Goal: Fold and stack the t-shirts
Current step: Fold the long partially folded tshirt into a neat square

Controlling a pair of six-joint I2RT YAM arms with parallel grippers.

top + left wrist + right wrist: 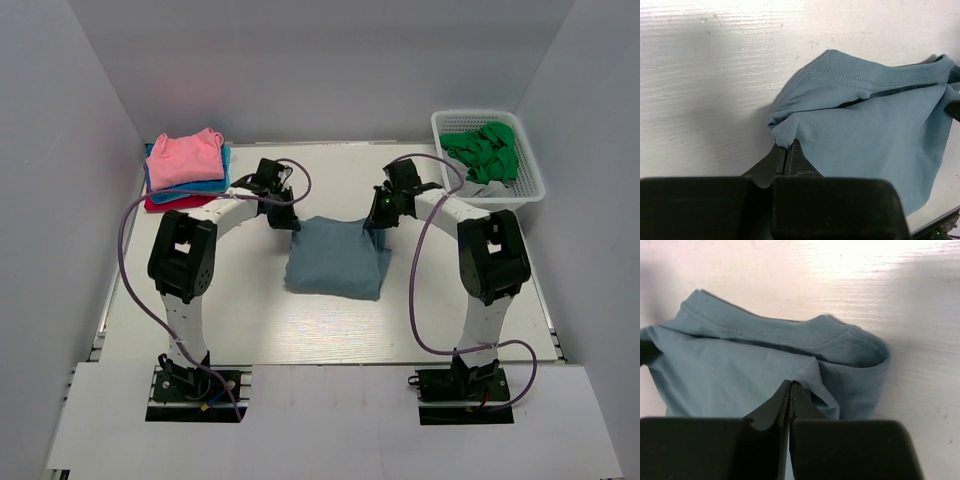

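- White-walled booth with a white table (pixel 330 340). Pale grained board shows under both wrist views.
- Left gripper (pixel 786 148): fingers pressed together, pinching a tuck of the slate-blue t-shirt (pixel 865 130) at a corner beside a stitched hem.
- Right gripper (pixel 790 386): fingers likewise closed, nipping a fold of the same cloth just below the hemmed edge at the opposite corner.
- From above, we see the two pinches at the shirt's far corners. The shirt lies mid-table between the arms as a rough, partly folded rectangle.
- We judge a straightening is in hand, with the far edge to be tugged away from the near edge.
- To do it well, we would move both arms together at matched height and keep the edge taut but not stretched. We would lay it straight and let go only once the cloth rests flat.
- Risk: the pinches look thin, so a jerk could slip one corner and skew the shirt.
- Far left, well apart: pink shirt (pixel 185 158) on a bright blue shirt (pixel 215 186) and a red shirt (pixel 160 203). We read this stack as the destination.
- Far right: white basket (pixel 530 190) holding green cloth (pixel 485 150).
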